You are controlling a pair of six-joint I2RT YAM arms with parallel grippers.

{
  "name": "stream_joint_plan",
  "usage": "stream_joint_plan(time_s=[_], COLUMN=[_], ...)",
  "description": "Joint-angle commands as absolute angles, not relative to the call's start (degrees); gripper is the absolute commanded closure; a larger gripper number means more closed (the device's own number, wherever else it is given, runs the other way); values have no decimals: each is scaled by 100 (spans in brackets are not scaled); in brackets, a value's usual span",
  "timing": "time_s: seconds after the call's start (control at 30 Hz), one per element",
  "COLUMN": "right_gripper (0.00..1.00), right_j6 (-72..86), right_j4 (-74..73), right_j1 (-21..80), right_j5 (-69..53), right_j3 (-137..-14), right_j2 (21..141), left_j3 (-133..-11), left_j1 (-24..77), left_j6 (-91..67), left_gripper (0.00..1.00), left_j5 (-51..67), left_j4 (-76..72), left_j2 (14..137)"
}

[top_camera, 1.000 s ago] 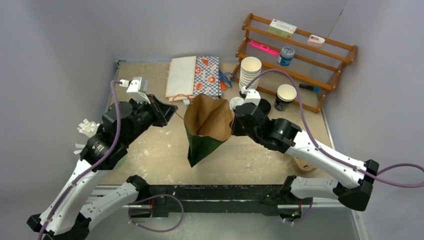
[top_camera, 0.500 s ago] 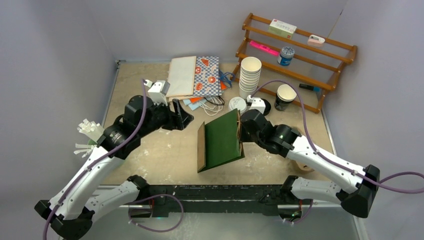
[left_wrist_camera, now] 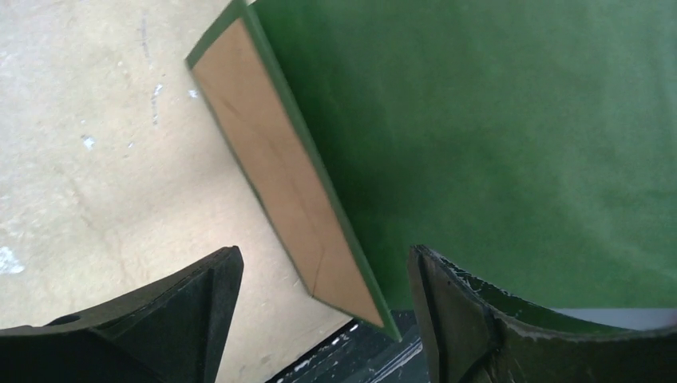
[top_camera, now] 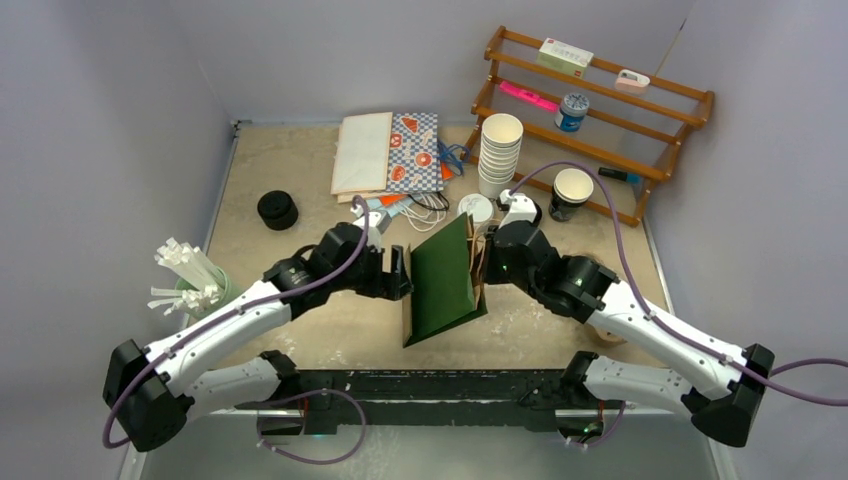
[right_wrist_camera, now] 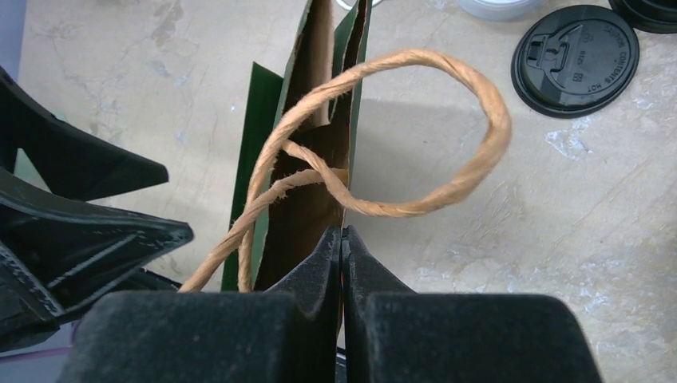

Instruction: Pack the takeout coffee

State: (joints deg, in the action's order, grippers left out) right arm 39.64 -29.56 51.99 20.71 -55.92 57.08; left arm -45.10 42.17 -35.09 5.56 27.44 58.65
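Right gripper point(right_wrist_camera: 343, 239) is clamped on the top rim of the green paper bag point(top_camera: 445, 275); left gripper point(left_wrist_camera: 323, 263) gapes wide, the bag's side edge between its jaws; the takeout coffee point(top_camera: 571, 194) stands beyond the right jaws, well apart.

The left arm point(top_camera: 225, 322) and the right arm point(top_camera: 655, 320) were built to one pattern: smooth white links were joined by rounded black motor housings point(top_camera: 300, 275). Black caps were fitted at the elbows. Small dark screw holes were dotted along the white shells. A purple cable point(top_camera: 112, 400) was run along each arm to a small white camera housing point(top_camera: 518, 208) at the wrist. Both bases were mounted on a black rail point(top_camera: 440, 385), beside which another purple cable was looped. The jaws were matt black and wedge-shaped. Pale scuffs were seen on an edge of the left pair.
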Motion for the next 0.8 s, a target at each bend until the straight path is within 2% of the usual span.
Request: stream_joint_plan(time_s=[0.0,0.1,0.13,0.5,0.7,0.77], right_gripper=[100,100,100,100,100,100], right_j6=[3869,3870,3866,3838,3835,3837], right_j4=[-2759,-2717,-2713,-2666,-2662,-2665], right_j1=[5185,5187,5189,5192,5193,5194], right_j5=[1919,1882,1873,1832,1858,1886], right_j3=[-5660,-5656,-5660,-5643,-5616,-5612], right_j2=[5752,5752,5755,5801,5781,5779], left_j3=[-4484,-4521,-4515,-4316,-4278,-4236], left_j1=[4584,4662,4666,4667,4667,4667], left_j6=[-3751,-3753,-3753,-3805,-3864,-3888], left_gripper=[27,55,60,59,72,81], left_j5=[120,-53,-125,266,41,27], left_j4=[1992,1989,1991,1612,1798,1803], left_j2=[6102,6309,6363,6740,6799,6758])
